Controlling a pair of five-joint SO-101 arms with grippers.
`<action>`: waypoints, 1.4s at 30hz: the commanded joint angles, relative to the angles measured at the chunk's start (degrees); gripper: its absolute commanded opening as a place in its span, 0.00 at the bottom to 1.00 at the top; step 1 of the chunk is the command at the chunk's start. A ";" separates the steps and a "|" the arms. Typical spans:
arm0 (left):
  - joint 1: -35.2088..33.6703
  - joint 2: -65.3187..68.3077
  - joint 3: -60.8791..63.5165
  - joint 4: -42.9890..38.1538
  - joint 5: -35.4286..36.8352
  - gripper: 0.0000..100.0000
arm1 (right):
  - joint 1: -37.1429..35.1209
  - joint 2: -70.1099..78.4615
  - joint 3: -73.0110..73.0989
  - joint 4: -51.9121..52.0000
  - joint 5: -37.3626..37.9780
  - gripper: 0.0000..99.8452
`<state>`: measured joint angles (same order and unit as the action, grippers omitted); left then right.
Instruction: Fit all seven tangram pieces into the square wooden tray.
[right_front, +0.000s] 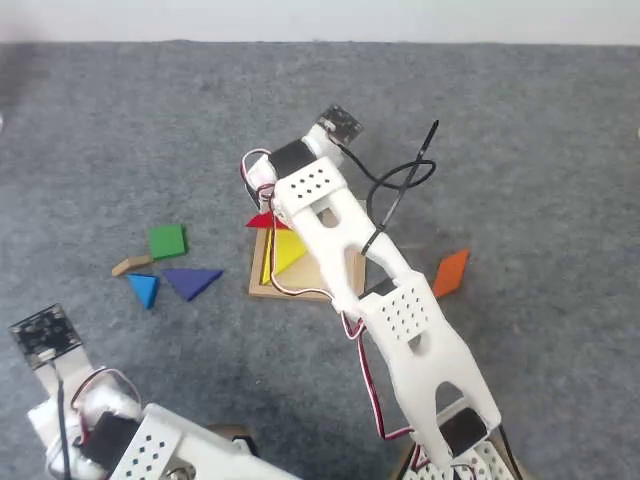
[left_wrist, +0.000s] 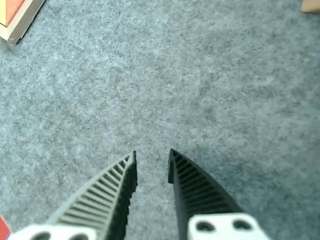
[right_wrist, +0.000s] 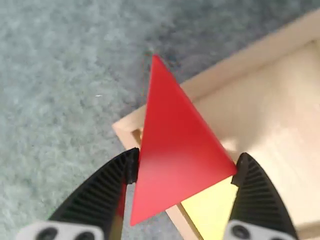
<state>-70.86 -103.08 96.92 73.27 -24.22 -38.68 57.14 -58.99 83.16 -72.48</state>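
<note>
Your right gripper is clamped on the red triangle, one ribbed finger on each slanted edge, with the piece's sharp tip pointing away from the wrist. The triangle is plain, glossy red and flat-faced, and it is held over the corner of the square wooden tray, its tip past the rim and above the grey carpet; you cannot tell whether it touches the wood. Just beneath it, inside that corner, lies a yellow triangle flat on the tray floor. From the high view, the red triangle sits at about 11 o'clock of the tray, and the yellow piece fills the tray's 9 o'clock side. Your right arm lies across the tray from 5 o'clock and hides its right half. Out at 3 o'clock, well apart, lies the orange parallelogram. At 9 o'clock lies a loose cluster: the green square, a small tan piece just beside it, a light blue triangle and a dark blue triangle. Your left gripper hangs over bare carpet with a narrow gap between its fingers and nothing in it; the left arm sits at about 7 o'clock of the tray.
</note>
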 joint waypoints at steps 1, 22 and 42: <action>-0.44 -0.88 -0.48 0.35 -0.53 0.10 | 1.27 -1.54 -2.37 2.15 -2.37 0.22; -0.35 -0.88 -0.48 0.35 -0.53 0.10 | 0.57 -2.15 -15.21 10.07 -1.85 0.45; -0.35 -0.88 -0.48 0.35 -0.53 0.10 | 0.31 1.80 -27.16 19.65 76.84 0.45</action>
<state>-70.86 -103.08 96.92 73.27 -24.22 -36.92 60.92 -77.54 99.34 -9.80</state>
